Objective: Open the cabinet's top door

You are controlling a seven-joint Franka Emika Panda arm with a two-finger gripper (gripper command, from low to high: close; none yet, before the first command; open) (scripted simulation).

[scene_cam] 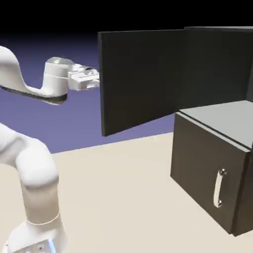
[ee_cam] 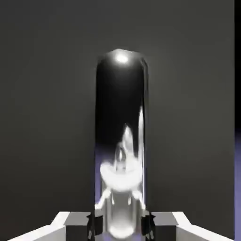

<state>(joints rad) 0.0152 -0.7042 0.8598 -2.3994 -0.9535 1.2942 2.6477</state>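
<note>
The dark cabinet stands at the exterior view's right. Its top door is swung wide open and sticks out to the left, away from the cabinet body. My gripper is at the door's free left edge, and the handle is hidden there behind the panel. In the hand view the long silver handle fills the middle, upright against the dark door panel. My gripper is shut on it, with a fingertip pressed to each side.
Below the open door, the lower panel with its shorter silver handle juts forward under a grey top face. The beige table stretches between my arm's base and the cabinet.
</note>
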